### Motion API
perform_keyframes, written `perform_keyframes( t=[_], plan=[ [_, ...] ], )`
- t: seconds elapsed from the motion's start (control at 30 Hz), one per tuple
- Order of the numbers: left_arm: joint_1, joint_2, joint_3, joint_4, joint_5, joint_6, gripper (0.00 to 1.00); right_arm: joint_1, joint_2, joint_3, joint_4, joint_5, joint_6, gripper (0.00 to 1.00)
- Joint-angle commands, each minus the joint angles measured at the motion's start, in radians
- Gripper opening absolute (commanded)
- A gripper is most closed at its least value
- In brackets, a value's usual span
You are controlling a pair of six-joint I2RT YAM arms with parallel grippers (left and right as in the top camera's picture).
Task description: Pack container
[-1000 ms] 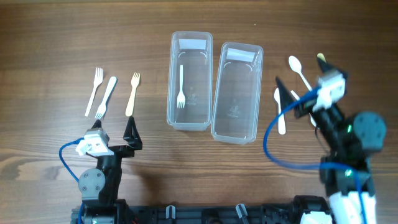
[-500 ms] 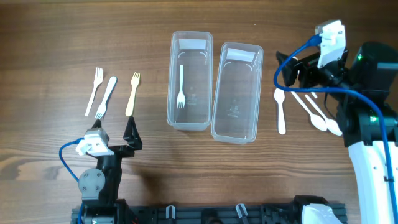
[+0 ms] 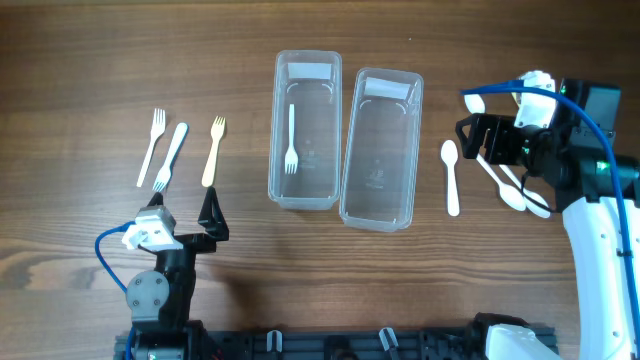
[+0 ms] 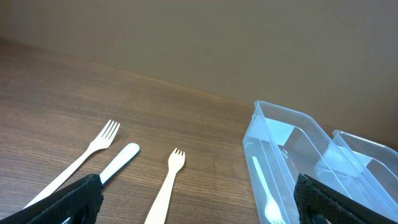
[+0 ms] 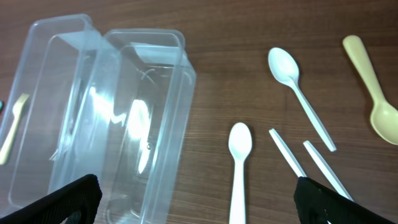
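On wooden table (image 3: 80, 60), got just one fork (image 3: 291, 140) into left container (image 3: 277, 120), with right container (image 3: 413, 150) bare, three forks (image 3: 171, 157) and several spoons (image 3: 451, 178) lying outside, left gripper (image 3: 183, 208) and right gripper (image 3: 475, 146) spread wide, gripping nothing

The right arm has turned above the far right side of the table. Its right gripper (image 3: 470, 143) now points left toward the clear containers (image 3: 380, 150), slightly lower than half a second ago. Two white spoons (image 3: 512, 192), hidden under the arm a second ago, show.
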Motion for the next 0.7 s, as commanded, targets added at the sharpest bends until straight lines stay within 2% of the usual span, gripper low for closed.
perform_keyframes(
  t=[0.0, 0.13, 0.23, 0.37, 0.67],
  plan=[
    [-0.001, -0.007, -0.005, -0.005, -0.002, 0.009, 1.00, -0.003, 0.016, 0.012, -0.034, 0.055, -0.032, 1.00],
    [-0.001, -0.007, -0.005, -0.005, -0.002, 0.009, 1.00, -0.003, 0.109, 0.012, -0.163, 0.276, -0.017, 1.00],
    [-0.001, -0.007, -0.005, -0.005, -0.002, 0.009, 1.00, -0.003, 0.184, 0.012, -0.205, 0.275, -0.016, 1.00],
    [-0.001, -0.007, -0.005, -0.005, -0.002, 0.009, 1.00, -0.003, 0.267, 0.012, -0.176, 0.155, -0.022, 1.00],
    [-0.001, -0.007, -0.005, -0.005, -0.002, 0.009, 1.00, 0.000, 0.349, 0.011, -0.172, 0.259, -0.039, 1.00]
  ],
)
